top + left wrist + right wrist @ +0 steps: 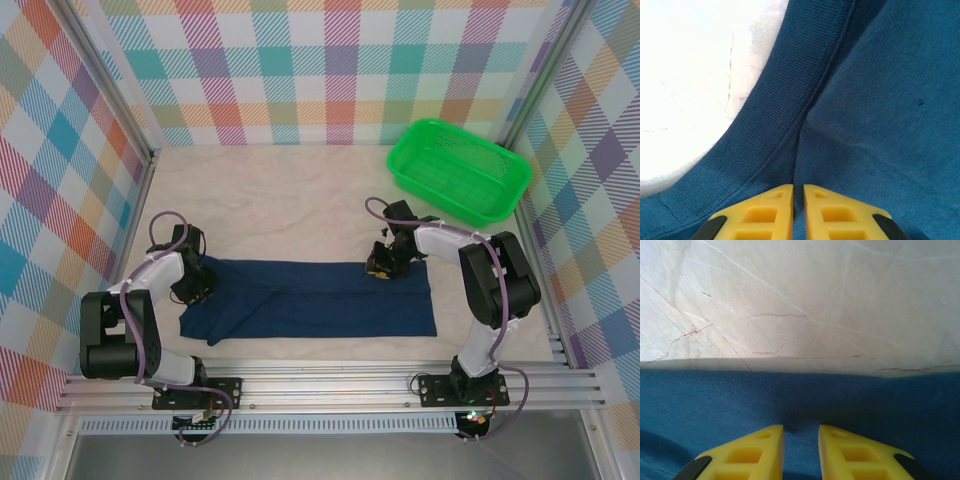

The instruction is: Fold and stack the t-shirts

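Top external: I see the t-shirt [320, 305] lying left-to-right, left gripper [203, 288] clamped at its collar [790, 100], right gripper [381, 268] part open at its far edge.

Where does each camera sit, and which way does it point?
Top: above and behind, looking down on table, t-shirt, basket; both arms show.
Left wrist: on the left arm, facing down at the t-shirt's collar; its yellow fingers show.
Right wrist: on the right arm, facing the t-shirt's edge and table; its yellow fingers show.
Shared: all three see t-shirt and table.
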Robot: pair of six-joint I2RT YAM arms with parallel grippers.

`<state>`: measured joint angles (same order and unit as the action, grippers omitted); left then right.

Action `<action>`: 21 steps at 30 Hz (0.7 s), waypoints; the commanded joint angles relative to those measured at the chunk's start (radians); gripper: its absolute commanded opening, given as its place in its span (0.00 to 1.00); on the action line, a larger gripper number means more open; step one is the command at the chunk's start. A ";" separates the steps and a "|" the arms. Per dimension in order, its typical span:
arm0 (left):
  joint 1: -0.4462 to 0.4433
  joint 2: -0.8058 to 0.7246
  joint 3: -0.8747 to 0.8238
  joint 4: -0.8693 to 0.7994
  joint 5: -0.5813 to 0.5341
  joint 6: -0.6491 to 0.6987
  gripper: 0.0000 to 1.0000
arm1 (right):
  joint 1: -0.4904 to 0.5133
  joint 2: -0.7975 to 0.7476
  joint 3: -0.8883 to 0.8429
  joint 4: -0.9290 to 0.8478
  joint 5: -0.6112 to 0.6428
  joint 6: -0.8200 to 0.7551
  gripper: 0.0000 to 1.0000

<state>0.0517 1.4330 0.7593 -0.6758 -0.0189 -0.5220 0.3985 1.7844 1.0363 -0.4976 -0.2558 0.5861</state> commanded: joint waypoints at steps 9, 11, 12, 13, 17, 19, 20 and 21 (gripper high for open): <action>-0.034 -0.025 0.061 -0.031 -0.064 0.013 0.00 | -0.003 0.020 0.002 -0.010 -0.019 -0.002 0.24; -0.037 -0.035 0.072 -0.037 -0.074 0.014 0.00 | -0.003 0.022 0.003 -0.013 -0.019 -0.002 0.24; -0.040 -0.038 0.080 -0.042 -0.079 0.014 0.00 | -0.003 0.026 0.005 -0.014 -0.019 -0.002 0.24; -0.041 -0.041 0.087 -0.046 -0.084 0.016 0.00 | -0.003 0.027 0.005 -0.015 -0.019 -0.003 0.23; -0.044 -0.042 0.116 -0.063 -0.092 0.018 0.00 | -0.002 0.033 0.007 -0.017 -0.020 -0.004 0.23; -0.046 -0.036 0.132 -0.067 -0.092 0.018 0.00 | -0.004 0.034 0.007 -0.018 -0.020 -0.003 0.23; -0.046 -0.034 0.137 -0.068 -0.094 0.017 0.00 | -0.003 0.034 0.007 -0.018 -0.020 -0.003 0.23; -0.046 -0.031 0.143 -0.067 -0.096 0.016 0.00 | -0.004 0.035 0.007 -0.017 -0.022 -0.004 0.23</action>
<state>0.0139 1.4117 0.8665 -0.7082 -0.0906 -0.5182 0.3977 1.7908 1.0363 -0.4976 -0.2638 0.5861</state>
